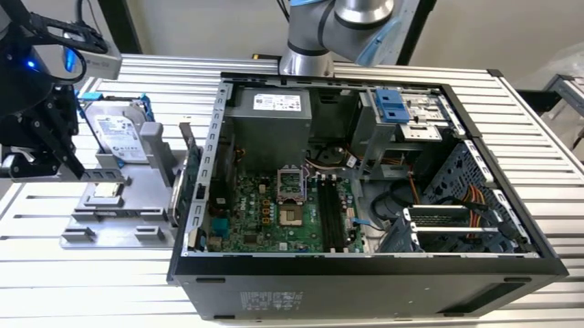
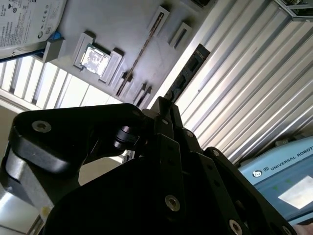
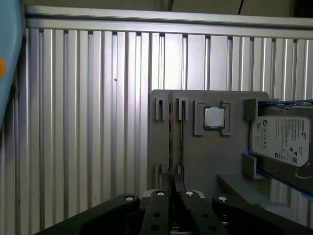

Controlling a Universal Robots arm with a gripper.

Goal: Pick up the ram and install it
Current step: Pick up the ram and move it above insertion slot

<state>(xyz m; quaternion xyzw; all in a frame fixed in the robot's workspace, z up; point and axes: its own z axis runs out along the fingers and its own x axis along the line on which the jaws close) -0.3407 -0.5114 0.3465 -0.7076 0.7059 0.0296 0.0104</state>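
**Gripper high over the parts holder, ram in its slots**

Down on the ribbed metal surface [image 3: 88, 122] sits the grey parts holder [image 3: 195, 166], and it's loaded. The ram [image 3: 170, 142] stands on edge in slots along the holder's edge farthest from the hard drive [image 3: 281, 142]. The square processor chip [image 3: 214, 118] rests in a recess between the two. The gripper [image 3: 173, 195] hangs well above the holder, lined up with the ram's length. Its fingers are drawn together with nothing in them.

In the second wrist view the ram [image 2: 141, 51] is a thin line across the holder. A pale blue teach pendant [image 2: 283, 181] shows beside the gripper [image 2: 164, 105].

The exterior view takes in the open computer case [image 1: 365, 280], lying just beside the holder near the middle of the surface. Inside it are a green motherboard [image 1: 273, 219] with black memory slots [image 1: 330, 212], a grey power supply [image 1: 269, 116], a blue-tabbed drive bay [image 1: 390, 106], and orange and yellow cables [image 1: 470, 205]. The arm's base [image 1: 306, 61] stands at the surface's far edge, with a plain pale wall [image 1: 493, 34] behind.
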